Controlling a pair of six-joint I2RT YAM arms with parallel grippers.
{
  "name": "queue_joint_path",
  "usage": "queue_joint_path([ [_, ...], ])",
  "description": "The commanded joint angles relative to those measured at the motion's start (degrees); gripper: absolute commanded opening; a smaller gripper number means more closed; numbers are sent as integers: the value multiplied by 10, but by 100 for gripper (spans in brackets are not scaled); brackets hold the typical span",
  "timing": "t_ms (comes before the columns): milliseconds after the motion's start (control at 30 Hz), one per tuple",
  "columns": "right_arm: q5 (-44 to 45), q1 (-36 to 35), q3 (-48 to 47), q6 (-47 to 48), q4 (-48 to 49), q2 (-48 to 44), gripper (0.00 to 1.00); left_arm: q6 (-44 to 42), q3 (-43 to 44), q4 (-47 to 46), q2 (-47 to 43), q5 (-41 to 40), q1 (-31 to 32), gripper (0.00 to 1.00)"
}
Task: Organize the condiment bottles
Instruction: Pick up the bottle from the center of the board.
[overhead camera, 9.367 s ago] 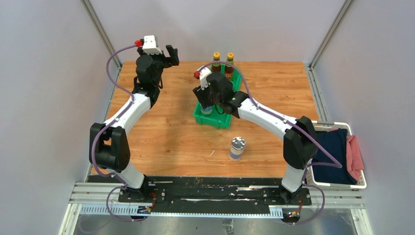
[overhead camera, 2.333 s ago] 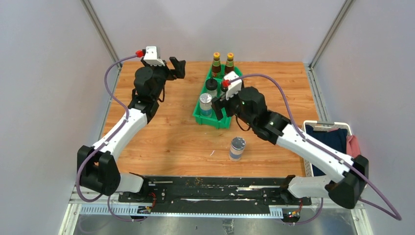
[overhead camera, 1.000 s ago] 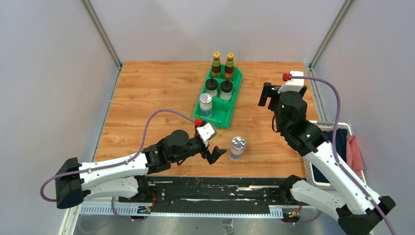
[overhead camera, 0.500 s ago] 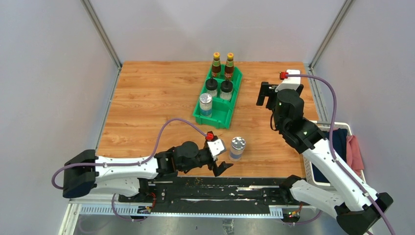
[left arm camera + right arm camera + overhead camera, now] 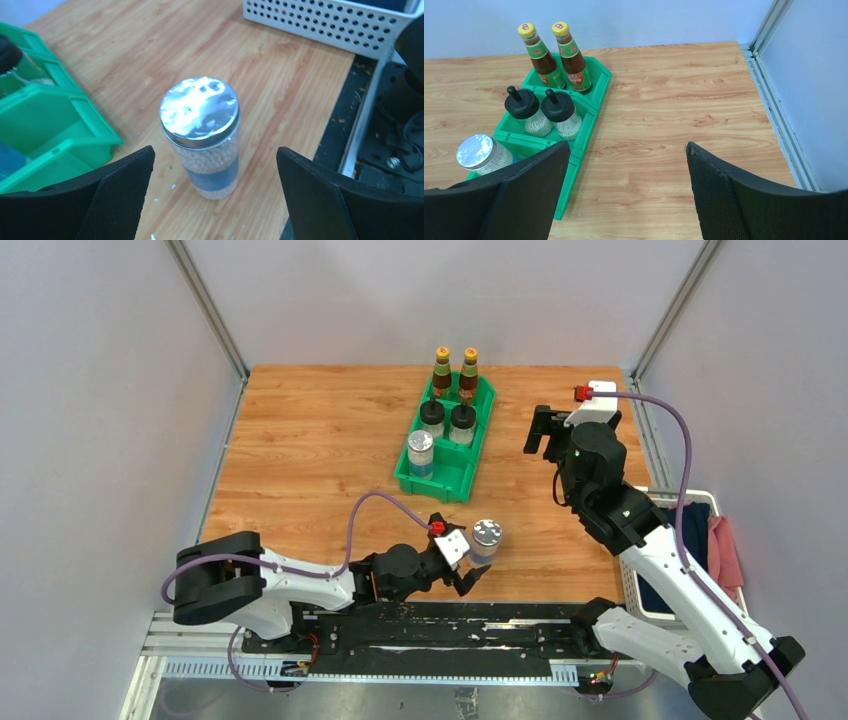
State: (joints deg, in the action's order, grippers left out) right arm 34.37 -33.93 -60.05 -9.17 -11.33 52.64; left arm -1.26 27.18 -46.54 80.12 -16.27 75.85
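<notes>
I had the left claw [image 5: 215, 165] spread wide and empty. The one silver-lidded jar [image 5: 200, 115] outside the bin stood upright on the table [image 5: 280, 85] between its fingers [image 5: 120, 195], with a clear gap on either side. The green bin [image 5: 60, 150] sat off to that claw's left, and the table's edge lay close on its right. My right claw [image 5: 628, 165] hung released too, gripping nothing. The bin lay ahead of it and below, to its left, with the sauce bottles [image 5: 572, 57] farthest, the shakers [image 5: 523, 106] in the middle and the other jar [image 5: 479, 152] nearest. My worry was the squeeze. The jar looked tall and narrow, so if one finger met it first, it could tip and roll toward that edge. A grip high on the slick lid might also slip.
</notes>
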Motion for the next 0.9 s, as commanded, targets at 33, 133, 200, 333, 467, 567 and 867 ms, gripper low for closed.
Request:
queue_joint_path([
  [33,-8,11,9,3,21,-7,89,-35,-12,-119,21,-67,5,100],
  [133,-12,12,12,3,26,-4,89,-40,-7,-129,35,-69,5,100],
  [200,-13,12,14,2,27,-4,89,-43,-2,-136,47,-68,5,100],
  [333,-12,14,15,3,28,-5,89,-50,13,-146,72,-61,5,100],
  [467,-13,14,16,3,29,-5,89,-57,25,-146,88,-57,5,100],
  [567,-16,15,18,2,31,-4,89,-61,30,-144,91,-54,6,100],
  [867,-16,15,19,1,34,0,89,-57,43,-116,88,-13,-11,100],
])
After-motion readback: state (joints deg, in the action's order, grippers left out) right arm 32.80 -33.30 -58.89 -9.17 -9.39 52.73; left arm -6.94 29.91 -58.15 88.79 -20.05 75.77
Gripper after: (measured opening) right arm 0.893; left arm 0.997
